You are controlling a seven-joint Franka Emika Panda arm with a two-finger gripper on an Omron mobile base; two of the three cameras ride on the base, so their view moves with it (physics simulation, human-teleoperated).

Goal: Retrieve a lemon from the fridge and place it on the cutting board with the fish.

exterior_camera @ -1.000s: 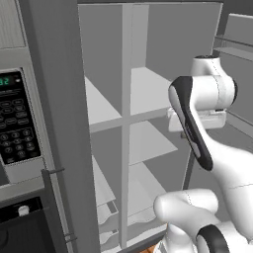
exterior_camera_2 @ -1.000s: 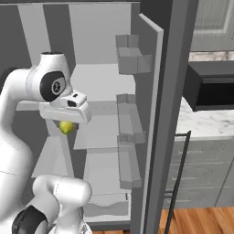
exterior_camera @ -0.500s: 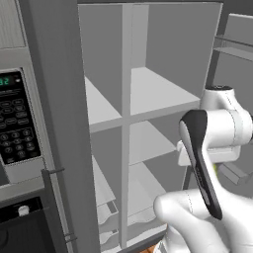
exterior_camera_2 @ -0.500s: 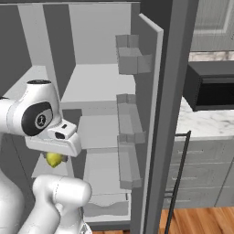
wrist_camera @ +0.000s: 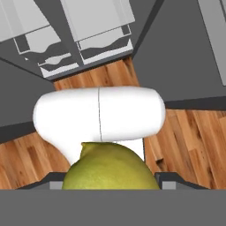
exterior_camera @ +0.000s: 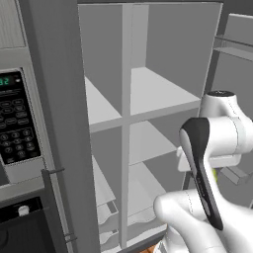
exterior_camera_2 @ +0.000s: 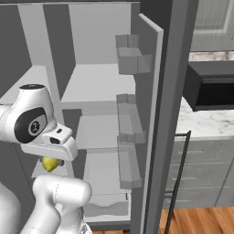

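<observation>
Gripper (wrist_camera: 110,183) clamped on the lemon (wrist_camera: 109,170), pointing down at the wood floor (wrist_camera: 185,141) in front of the open fridge (exterior_camera_2: 167,91). Lemon (exterior_camera_2: 50,163) hangs under the hand, outside the shelves. Cutting board not visible; carry must turn away from fridge.

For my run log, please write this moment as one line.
gripper: shut on yellow-green round lemon | tall dark-grey fridge: doors open | lemon: outside shelves, in front of fridge
</observation>
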